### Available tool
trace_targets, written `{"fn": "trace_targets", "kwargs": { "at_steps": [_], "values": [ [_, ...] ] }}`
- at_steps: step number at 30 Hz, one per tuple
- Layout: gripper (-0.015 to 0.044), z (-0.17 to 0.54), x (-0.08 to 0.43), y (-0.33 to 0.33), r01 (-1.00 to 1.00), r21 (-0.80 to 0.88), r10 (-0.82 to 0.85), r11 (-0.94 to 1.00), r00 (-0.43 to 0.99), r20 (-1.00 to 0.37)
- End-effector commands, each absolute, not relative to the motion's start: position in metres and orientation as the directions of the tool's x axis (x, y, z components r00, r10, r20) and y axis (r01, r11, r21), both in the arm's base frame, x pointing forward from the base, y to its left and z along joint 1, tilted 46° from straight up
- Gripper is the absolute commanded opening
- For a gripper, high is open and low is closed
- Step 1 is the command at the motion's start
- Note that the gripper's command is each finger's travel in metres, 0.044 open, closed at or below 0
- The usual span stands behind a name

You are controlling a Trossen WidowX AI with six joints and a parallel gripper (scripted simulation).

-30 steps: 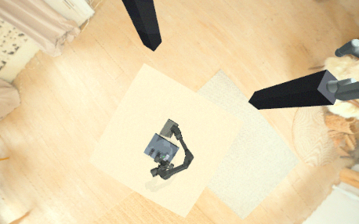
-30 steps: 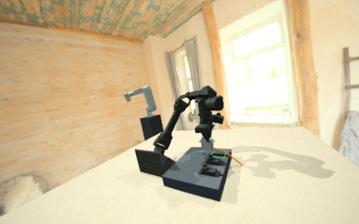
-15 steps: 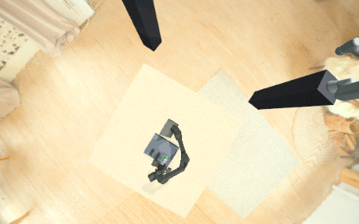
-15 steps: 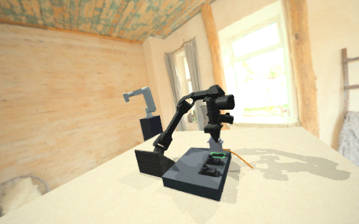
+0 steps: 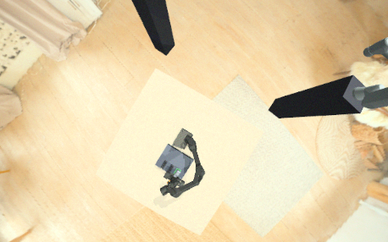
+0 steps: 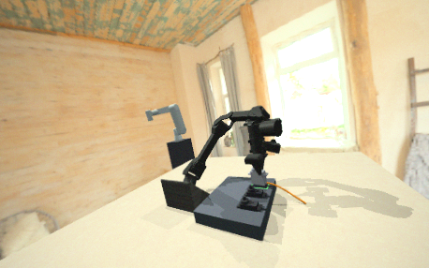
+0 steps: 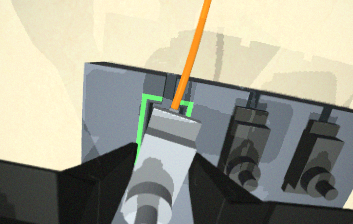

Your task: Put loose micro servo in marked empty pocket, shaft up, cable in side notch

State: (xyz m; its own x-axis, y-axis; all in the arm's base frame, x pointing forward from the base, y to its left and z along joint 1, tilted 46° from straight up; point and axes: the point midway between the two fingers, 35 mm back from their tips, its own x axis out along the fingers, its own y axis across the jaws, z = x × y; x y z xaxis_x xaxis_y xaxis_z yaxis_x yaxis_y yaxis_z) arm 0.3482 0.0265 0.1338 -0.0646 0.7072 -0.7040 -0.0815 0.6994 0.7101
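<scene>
The loose micro servo [image 7: 169,142] [image 6: 258,178] is pale grey, upright, with its output shaft up. My gripper [image 7: 163,154] [image 6: 257,170] is shut on it, one finger at each side. The servo is over the marked pocket, whose green outline [image 7: 140,127] [image 6: 261,187] [image 5: 177,171] shows around its far end. In the wrist view its long side looks slightly turned from the outline. Its underside and near ear are hidden; I cannot tell whether it has entered the pocket. The orange cable [image 7: 191,60] [image 6: 288,192] runs out past the deck edge, crossing at the notch there [image 7: 170,82].
Two dark servos [image 7: 249,135] [image 7: 324,150] sit in the deck [image 7: 112,95] [image 6: 222,201] [image 5: 169,154] beside the marked pocket. The arm's base [image 6: 178,194] [image 5: 183,139] stands behind the deck. The deck's edge is close beyond the pocket.
</scene>
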Motion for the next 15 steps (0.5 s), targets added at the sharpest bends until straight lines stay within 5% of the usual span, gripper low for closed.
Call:
{"fn": "trace_targets", "kwargs": {
  "at_steps": [1, 15],
  "values": [
    [0.0000, 0.1338, 0.3482, 0.0280, -0.080, 0.711, 0.709, 0.699, -0.054, -0.703],
    [0.0000, 0.1344, 0.3491, 0.0287, -0.218, 0.701, 0.709, 0.679, -0.054, -0.703]
  ]
}}
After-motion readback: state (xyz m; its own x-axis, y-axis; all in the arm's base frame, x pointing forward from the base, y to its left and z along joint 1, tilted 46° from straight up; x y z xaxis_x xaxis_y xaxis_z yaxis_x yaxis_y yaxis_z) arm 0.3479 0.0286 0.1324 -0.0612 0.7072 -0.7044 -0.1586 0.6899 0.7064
